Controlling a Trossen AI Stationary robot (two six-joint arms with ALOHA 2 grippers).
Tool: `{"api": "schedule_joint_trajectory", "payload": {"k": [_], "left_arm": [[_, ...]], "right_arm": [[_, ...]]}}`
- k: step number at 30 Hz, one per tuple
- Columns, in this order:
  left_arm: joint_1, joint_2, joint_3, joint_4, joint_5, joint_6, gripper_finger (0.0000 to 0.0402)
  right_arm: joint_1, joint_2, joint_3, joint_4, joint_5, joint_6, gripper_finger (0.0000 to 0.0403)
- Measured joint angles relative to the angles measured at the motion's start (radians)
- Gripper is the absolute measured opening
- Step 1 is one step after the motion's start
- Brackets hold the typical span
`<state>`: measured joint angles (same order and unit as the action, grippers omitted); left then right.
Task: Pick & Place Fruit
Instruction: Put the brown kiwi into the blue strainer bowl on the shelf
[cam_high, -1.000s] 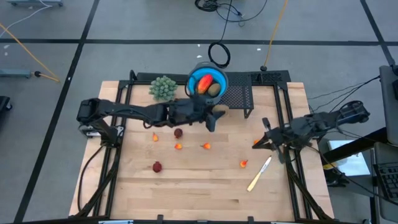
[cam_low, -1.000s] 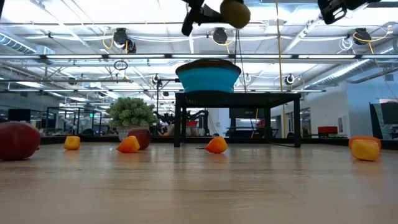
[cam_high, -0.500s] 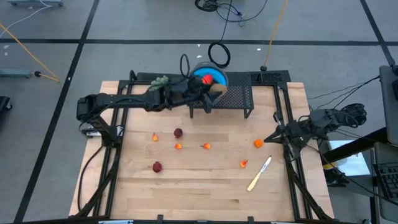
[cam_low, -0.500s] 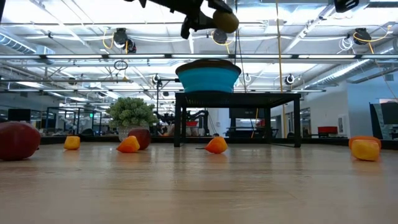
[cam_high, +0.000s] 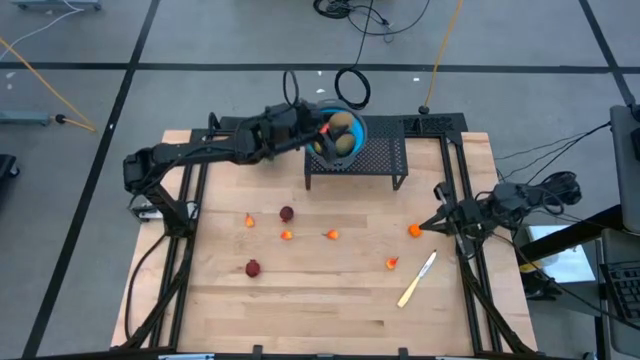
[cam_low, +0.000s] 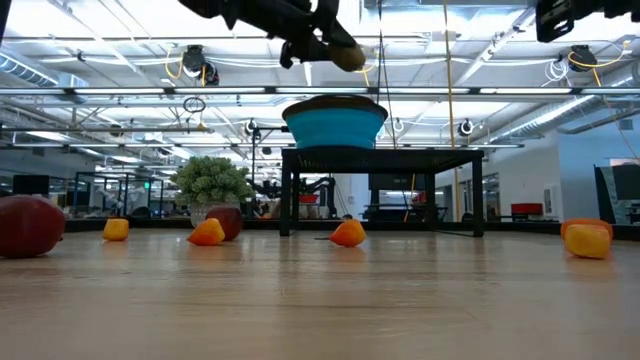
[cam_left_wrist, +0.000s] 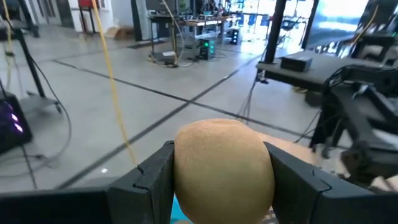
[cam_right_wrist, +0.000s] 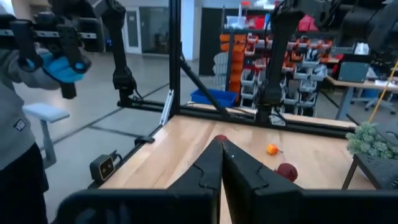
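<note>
Though tiny overhead, brown fruit (cam_left_wrist: 224, 171) wrist-close.

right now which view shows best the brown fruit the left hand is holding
The left wrist view: the brown fruit is large in the frame, clamped between the left hand fingers. The high view shows it small over the blue bowl; the low view, from the side; the right wrist view, not at all.

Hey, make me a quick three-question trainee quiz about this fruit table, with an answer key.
1. True or false: the left pincer grips a brown oval fruit above the blue bowl.
2. The right pincer is: A open, B shut and empty, C holding the knife.
3. What does the bowl stand on?

Key: 1 true. 2 B. 3 The black mesh stand.
</note>
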<state>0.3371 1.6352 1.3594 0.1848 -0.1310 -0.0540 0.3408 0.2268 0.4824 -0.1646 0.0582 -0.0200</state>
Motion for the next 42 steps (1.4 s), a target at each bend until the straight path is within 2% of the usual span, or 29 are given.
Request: {"api": "schedule_joint_trajectory", "payload": {"k": [9,18,26,42], "left_arm": [[0.016,0.000,0.000,0.000,-0.001,0.085,0.0200],[0.016,0.000,0.000,-0.002,-0.001,0.104,0.0200],[0.016,0.001,0.000,-0.046,0.000,0.077,0.0200],[0.035,0.085,0.000,-0.106,-0.005,0.013,0.0200]], "right_arm": [[0.000,-0.074,-0.091,0.026,0.000,-0.020,0.0001],[0.000,-0.082,-0.128,0.026,-0.003,-0.049,0.0001],[0.000,-0.082,-0.128,0.026,-0.003,-0.052,0.0001],[0.000,-0.082,-0.128,0.026,-0.003,-0.052,0.0001]]}}
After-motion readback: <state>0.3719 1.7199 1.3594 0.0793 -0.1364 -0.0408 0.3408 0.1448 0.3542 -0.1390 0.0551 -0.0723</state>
